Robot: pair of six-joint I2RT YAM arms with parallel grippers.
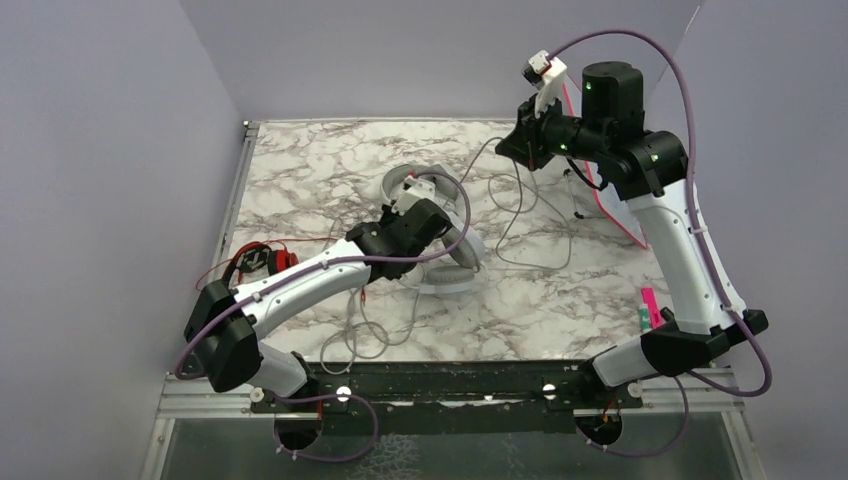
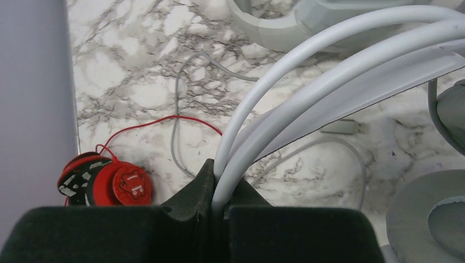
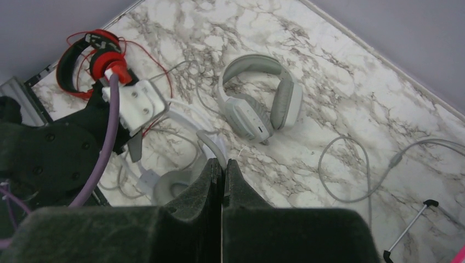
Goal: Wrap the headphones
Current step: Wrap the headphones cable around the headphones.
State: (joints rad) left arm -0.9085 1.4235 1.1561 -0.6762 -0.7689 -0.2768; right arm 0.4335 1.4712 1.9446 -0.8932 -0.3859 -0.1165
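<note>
Marble-patterned table [image 1: 300, 160]. Red headset [image 1: 258, 262] at left edge, red cord loose around it. Grey headset [image 3: 247, 118] mid-far. White headset [image 1: 445, 280] centre. Grey cables [image 3: 396, 159] looped at centre-right and near edge. Pink marker [image 1: 648, 303] near right.

Three corded headsets: one white-silver headset [image 2: 351, 87], its band pinched between the left gripper [image 2: 222, 189] fingers; one red-and-black headset [image 2: 104, 183], left of those fingers; one light grey headset [image 3: 260, 104], just beyond the right gripper [image 3: 222, 183] fingertips. Two thin grey cables [image 3: 395, 160], one right of those fingertips, one ahead of the left ones. One red cable [image 2: 170, 116]. Two grippers in all.
</note>
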